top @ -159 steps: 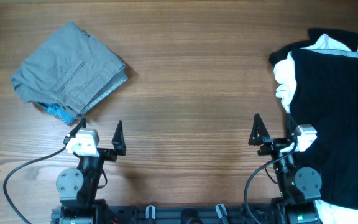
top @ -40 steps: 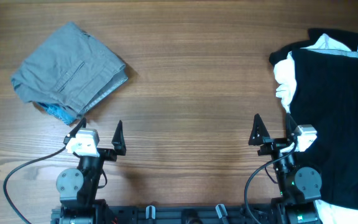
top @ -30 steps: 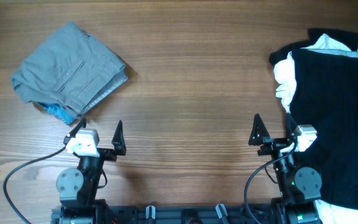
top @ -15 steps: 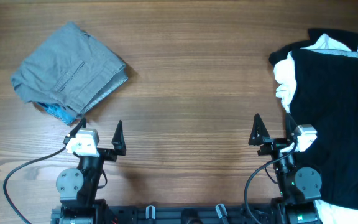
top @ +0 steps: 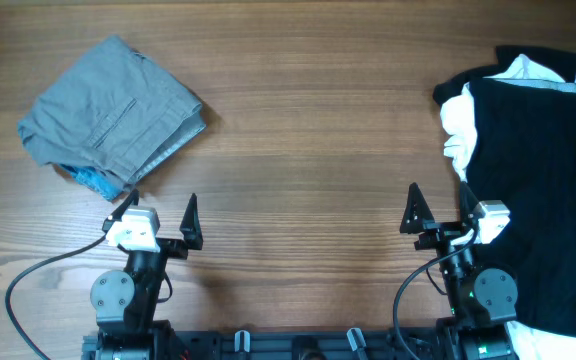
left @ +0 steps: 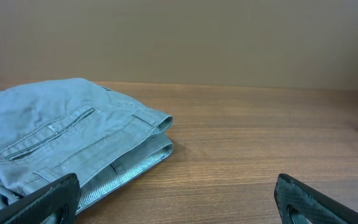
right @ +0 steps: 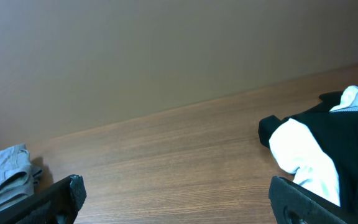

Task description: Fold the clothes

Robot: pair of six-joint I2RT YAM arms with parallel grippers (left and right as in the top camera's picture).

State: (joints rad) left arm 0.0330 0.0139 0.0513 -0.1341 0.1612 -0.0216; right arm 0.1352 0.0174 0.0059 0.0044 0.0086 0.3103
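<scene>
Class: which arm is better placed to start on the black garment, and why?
Probably the right. The right gripper, open, sits at the edge of the black garment; the left gripper, also open, sits across the table, near the grey shorts.

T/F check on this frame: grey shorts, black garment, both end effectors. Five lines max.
1. The grey shorts lie on the left side of the table. True.
2. The left end effector is shut on the shorts. False: it is open, empty and apart from them.
3. A light-blue piece pokes out under the shorts. True.
4. The black garment lies at table centre. False: it is on the right side, with a white piece.
5. The right end effector is open, holding nothing. True.
</scene>
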